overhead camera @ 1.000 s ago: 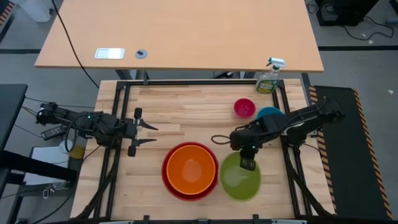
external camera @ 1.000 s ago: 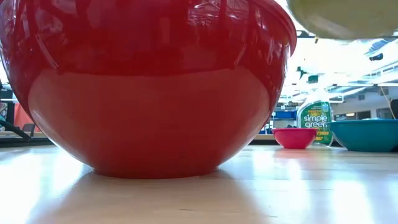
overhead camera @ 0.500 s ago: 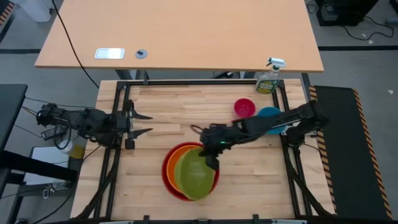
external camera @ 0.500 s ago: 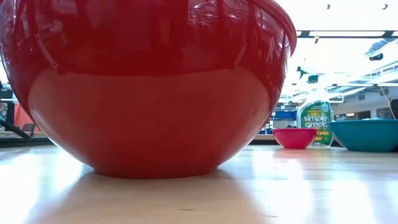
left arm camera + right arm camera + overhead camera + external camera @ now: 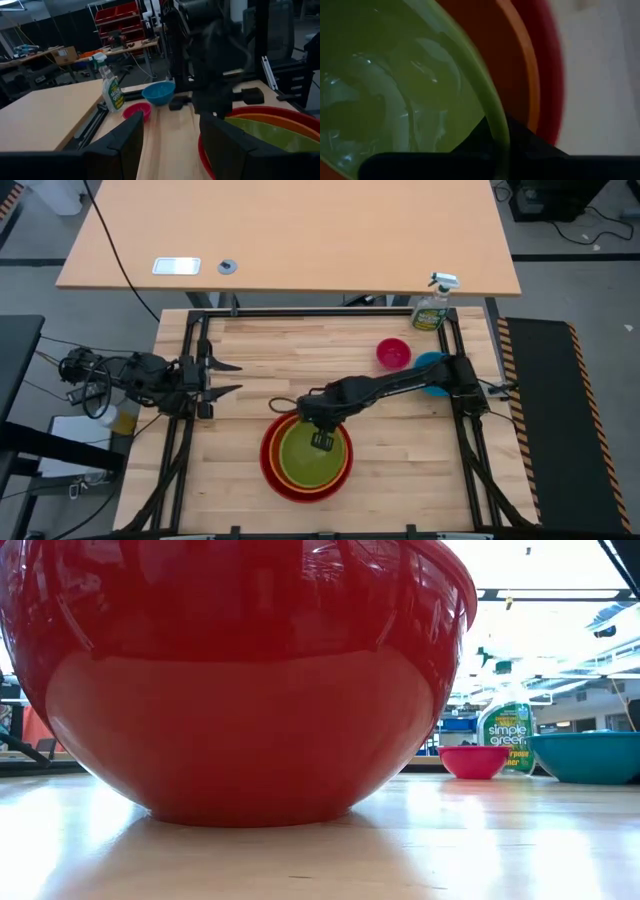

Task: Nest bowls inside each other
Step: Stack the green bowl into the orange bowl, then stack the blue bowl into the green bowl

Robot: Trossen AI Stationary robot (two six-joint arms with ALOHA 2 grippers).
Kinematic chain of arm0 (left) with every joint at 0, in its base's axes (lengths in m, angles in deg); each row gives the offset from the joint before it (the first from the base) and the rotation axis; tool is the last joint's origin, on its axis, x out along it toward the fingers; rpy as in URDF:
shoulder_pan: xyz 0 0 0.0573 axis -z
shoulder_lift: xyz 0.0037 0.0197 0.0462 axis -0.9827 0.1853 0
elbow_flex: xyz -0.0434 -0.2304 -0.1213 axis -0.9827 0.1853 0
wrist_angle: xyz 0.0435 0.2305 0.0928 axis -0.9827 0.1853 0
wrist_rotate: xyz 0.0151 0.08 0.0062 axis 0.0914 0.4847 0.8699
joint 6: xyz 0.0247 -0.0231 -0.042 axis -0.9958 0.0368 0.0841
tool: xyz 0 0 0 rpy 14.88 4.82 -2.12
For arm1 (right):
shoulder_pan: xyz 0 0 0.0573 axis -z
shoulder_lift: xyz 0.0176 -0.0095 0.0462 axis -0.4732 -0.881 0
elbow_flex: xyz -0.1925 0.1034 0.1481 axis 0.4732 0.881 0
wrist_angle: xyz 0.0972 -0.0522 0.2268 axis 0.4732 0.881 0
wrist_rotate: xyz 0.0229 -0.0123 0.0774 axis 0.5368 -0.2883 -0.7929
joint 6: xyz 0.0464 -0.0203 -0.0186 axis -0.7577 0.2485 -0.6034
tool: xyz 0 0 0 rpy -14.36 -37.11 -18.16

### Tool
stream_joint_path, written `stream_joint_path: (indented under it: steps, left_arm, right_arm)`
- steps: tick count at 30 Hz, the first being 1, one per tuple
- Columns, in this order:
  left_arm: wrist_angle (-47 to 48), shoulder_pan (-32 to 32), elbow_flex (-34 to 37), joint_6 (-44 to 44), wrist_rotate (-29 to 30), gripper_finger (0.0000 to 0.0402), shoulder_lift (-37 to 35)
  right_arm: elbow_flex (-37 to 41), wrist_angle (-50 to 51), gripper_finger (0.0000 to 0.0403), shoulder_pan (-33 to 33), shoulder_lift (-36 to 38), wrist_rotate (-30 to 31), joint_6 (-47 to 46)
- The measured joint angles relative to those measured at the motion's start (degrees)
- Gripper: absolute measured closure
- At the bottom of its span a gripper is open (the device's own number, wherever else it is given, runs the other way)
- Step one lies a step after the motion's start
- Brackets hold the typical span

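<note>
The large red bowl stands on its base near the table's front, with the orange bowl nested in it. The lime green bowl sits inside the orange bowl's rim, and my right gripper is shut on it from above. The small pink bowl and the blue bowl, partly hidden under my right arm, stand on the table at the far right. My left gripper waits open at the table's left edge, level, with nothing between its fingers. My right gripper pinches the lime green bowl's rim on its far side, one finger inside the bowl and one outside. The fingers slant steeply down from the table's right. The bowl lies within the orange bowl; whether its bottom rests there I cannot tell.
A green spray bottle stands at the far right corner. In the left wrist view my right arm reaches across over the red bowl. The low view is mostly filled by the red bowl. Bare wood lies between the bowls.
My right gripper has carried the lime green bowl from beside the red bowl toward the table's left and down into the orange bowl, staying shut on it. The bowl has left the low view's top. My left gripper has drawn back slightly toward the left edge.
</note>
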Motion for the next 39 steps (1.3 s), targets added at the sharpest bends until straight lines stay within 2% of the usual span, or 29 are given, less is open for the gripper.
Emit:
stream_joint_path:
  steps: [6, 14, 18, 23, 27, 31, 34, 39]
  left_arm:
    - [0.0, 0.0, 0.0, 0.3, 0.0, 0.0205, 0.0]
    - [0.2, 0.0, 0.0, 0.4, 0.0, 0.0205, 0.0]
    - [0.4, 0.0, 0.0, 0.9, 0.0, 0.0205, 0.2]
    - [1.7, 0.0, 0.0, 2.5, 0.0, 0.0205, 1.1]
    - [2.6, 0.0, 0.0, 3.1, 0.0, 0.0205, 1.5]
    - [3.4, 0.0, 0.0, 4.0, 0.0, 0.0205, 1.5]
    - [3.7, 0.0, 0.0, 4.1, 0.0, 0.0205, 1.5]
    - [3.7, 0.0, 0.0, 4.9, 0.0, 0.0205, 1.5]
  right_arm:
    - [-0.1, 2.8, 0.0344, 0.0, -2.0, -0.7, 4.1]
    - [-2.6, 5.9, 0.0253, 1.7, -0.6, -3.4, 2.1]
    - [-8.0, 16.8, 0.0235, 2.2, -0.4, 2.9, -1.6]
    - [-7.7, 30.9, 0.0236, 2.4, 1.0, 14.7, -3.9]
    - [0.4, 28.6, 0.0236, 3.8, 6.7, 16.3, -5.4]
    - [14.7, 24.1, 0.0236, 5.8, 16.0, 16.1, -8.8]
    - [26.1, 21.6, 0.0236, 7.5, 23.3, 16.2, -15.6]
    - [39.6, 22.4, 0.0236, 9.1, 30.9, 10.7, -25.8]
